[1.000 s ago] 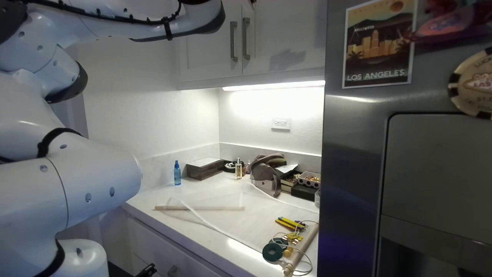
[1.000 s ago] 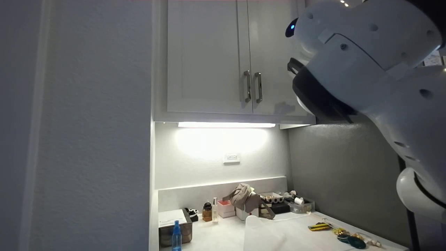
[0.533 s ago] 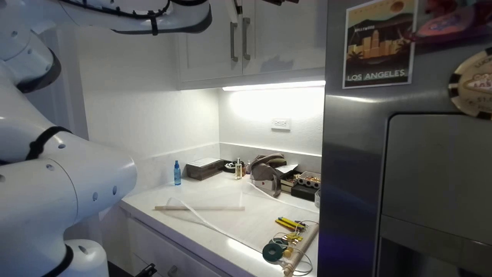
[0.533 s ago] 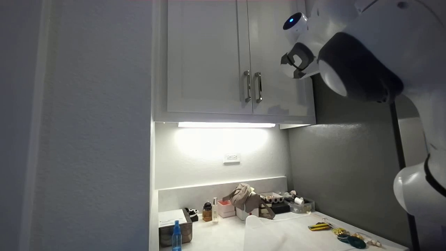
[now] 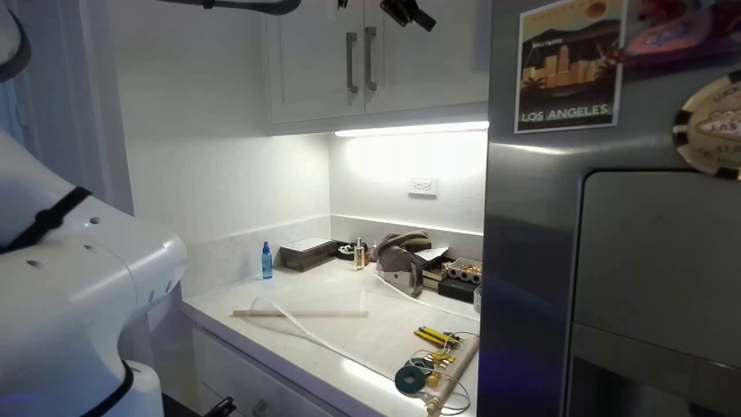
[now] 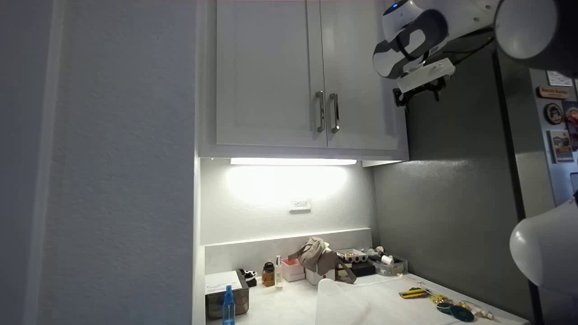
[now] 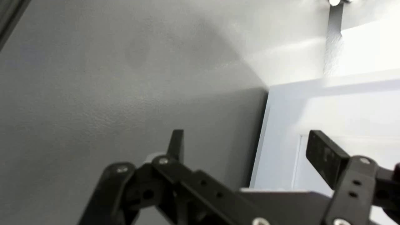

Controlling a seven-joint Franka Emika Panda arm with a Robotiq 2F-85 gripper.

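My gripper (image 7: pixel 250 147) is open in the wrist view, its two black fingers wide apart with nothing between them. The grey refrigerator side (image 7: pixel 125 78) lies behind the left finger and a white cabinet door (image 7: pixel 281 150) behind the right one. In an exterior view, part of the gripper (image 5: pixel 408 13) shows at the top edge, in front of the upper cabinet (image 5: pixel 428 69). In an exterior view, the gripper's dark parts (image 6: pixel 420 92) are near the cabinet's right edge, right of the two metal handles (image 6: pixel 334 113). It touches nothing that I can see.
The counter (image 5: pixel 330 289) below holds a blue spray bottle (image 5: pixel 267 260), a dark box (image 5: pixel 307 255), a taupe cloth item (image 5: pixel 399 255), yellow tools (image 5: pixel 434 336), green discs (image 5: pixel 410 379) and wooden rods (image 5: pixel 301 313). The steel refrigerator (image 5: pixel 538 231) stands beside the counter.
The arm has swung back, leaving much of both exterior views. The gripper has come into view before the upper cabinet, and its shadow on the door is gone. The counter things have not moved.
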